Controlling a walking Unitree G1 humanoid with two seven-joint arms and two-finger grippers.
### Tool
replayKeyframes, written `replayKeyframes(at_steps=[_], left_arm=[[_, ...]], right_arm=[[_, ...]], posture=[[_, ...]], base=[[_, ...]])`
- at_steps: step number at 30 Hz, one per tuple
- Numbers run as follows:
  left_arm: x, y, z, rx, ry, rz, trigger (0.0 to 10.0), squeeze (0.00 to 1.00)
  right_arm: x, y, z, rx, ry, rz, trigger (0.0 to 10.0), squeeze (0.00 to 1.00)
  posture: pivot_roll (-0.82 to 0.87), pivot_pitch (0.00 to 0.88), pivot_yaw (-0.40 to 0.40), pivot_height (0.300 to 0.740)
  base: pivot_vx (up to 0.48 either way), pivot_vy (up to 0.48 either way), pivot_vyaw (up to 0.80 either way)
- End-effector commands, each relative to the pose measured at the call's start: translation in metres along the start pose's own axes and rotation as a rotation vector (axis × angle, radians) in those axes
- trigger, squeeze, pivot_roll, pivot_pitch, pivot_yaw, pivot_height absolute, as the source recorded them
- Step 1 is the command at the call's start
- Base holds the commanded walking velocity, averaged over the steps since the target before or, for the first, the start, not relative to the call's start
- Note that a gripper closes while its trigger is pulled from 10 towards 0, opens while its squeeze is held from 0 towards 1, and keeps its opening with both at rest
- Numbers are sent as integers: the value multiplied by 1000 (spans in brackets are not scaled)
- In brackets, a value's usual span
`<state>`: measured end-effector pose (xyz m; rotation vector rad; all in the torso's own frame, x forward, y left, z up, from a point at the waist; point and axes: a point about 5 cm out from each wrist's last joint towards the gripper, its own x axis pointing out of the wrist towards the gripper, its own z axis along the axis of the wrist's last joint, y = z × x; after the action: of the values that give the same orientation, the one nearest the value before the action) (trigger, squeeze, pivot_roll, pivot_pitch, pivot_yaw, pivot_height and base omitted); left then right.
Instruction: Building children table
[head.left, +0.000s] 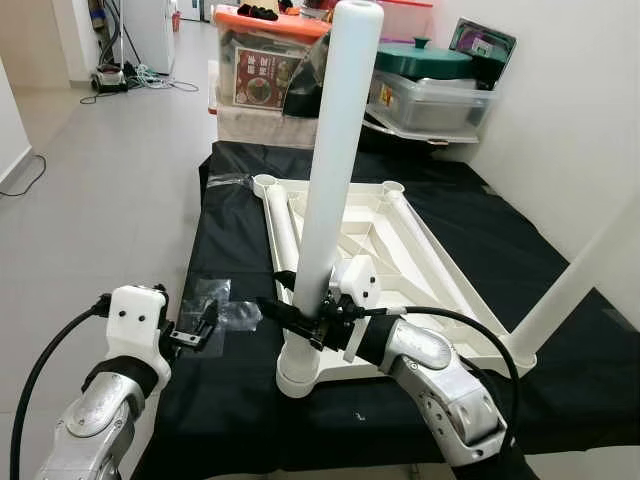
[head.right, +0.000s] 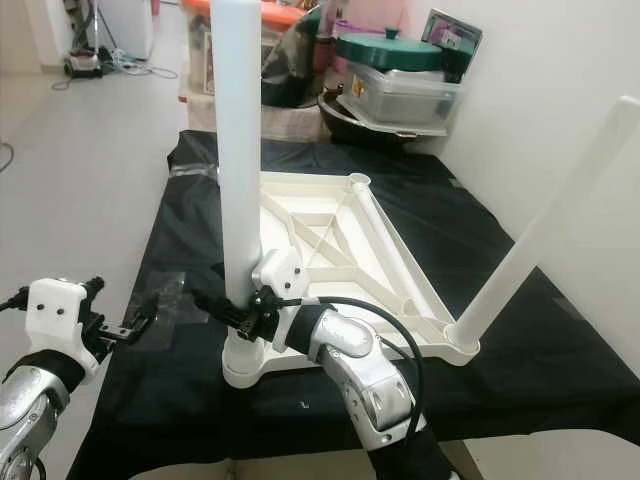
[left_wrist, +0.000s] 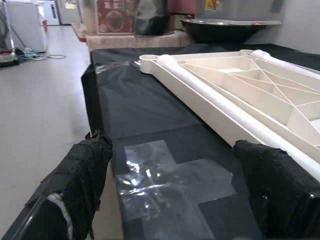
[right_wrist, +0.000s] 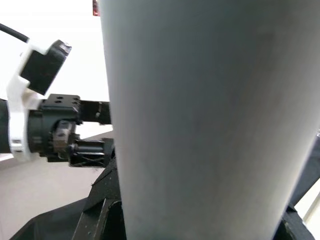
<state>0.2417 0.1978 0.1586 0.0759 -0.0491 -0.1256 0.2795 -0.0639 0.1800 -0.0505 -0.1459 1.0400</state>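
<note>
The right gripper (head.left: 297, 318) has its jaws clamped around the upright white leg (head.left: 335, 160), low on its shaft above the near corner socket of the upturned white tabletop (head.left: 400, 250) on the black-draped surface (head.left: 240, 210). The left gripper (head.left: 200, 333), jaws wide open and holding nothing, hovers over clear tape (left_wrist: 165, 177) near the surface's left edge. Storage boxes (head.left: 425, 95) crowd the space beyond the far edge.
</note>
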Motion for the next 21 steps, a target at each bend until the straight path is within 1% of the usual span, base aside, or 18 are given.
replayKeyframes(at_steps=[1,3,6,7,9,11,13,14,15,16,18,19,20,21], left_arm=[[1,-4,1,-12,-10,-10,10000,0],[1,-4,1,-13,-10,-10,10000,0],[0,-3,0,-13,-6,-11,10000,0],[0,-3,0,-13,-6,-11,10000,0],[1,-3,0,-14,-5,-12,10000,0],[1,-3,0,-14,-5,-12,10000,0],[2,-3,1,-15,-7,-13,10000,0],[2,-3,1,-15,-7,-13,10000,0],[2,-3,1,-15,-8,-12,10000,0],[3,-3,2,-15,-10,-11,10000,0],[3,-3,2,-15,-12,-9,10000,0],[3,-3,2,-15,-12,-9,10000,0],[3,-3,2,-15,-13,-8,10000,0],[3,-3,2,-15,-13,-8,10000,0]], right_arm=[[-4,-6,-8,-14,52,-23,10000,0],[-4,-4,-8,-9,52,-18,10000,0],[-6,2,-11,33,47,7,10000,0],[-6,2,-11,33,47,7,10000,0],[-7,4,-12,66,39,7,10000,0],[-7,4,-12,66,39,7,10000,0],[-7,4,-15,100,36,-21,10000,0],[-7,4,-15,100,36,-21,10000,0],[-7,-2,-18,130,44,-89,10000,0],[-7,-12,-22,164,54,-194,10000,0],[-9,-26,-28,217,68,-351,10000,0],[-9,-26,-28,217,68,-351,10000,0],[-11,-30,-30,239,73,-407,10000,0],[-11,-30,-30,239,73,-407,10000,0]], posture=[[135,0,-173,740],[136,0,-173,740],[136,0,-170,740],[136,0,-170,740],[135,0,-166,740],[135,0,-166,740],[134,0,-162,740],[134,0,-162,740],[132,0,-162,740],[132,0,-162,740],[131,0,-162,740],[131,0,-162,740],[131,0,-162,740],[131,0,-162,740]], base=[[0,0,0],[0,0,0],[0,0,0],[0,0,0],[0,0,0],[0,0,0],[0,0,0],[0,0,0],[0,0,0],[0,0,0],[0,0,0],[0,0,0],[0,0,0],[0,0,0]])
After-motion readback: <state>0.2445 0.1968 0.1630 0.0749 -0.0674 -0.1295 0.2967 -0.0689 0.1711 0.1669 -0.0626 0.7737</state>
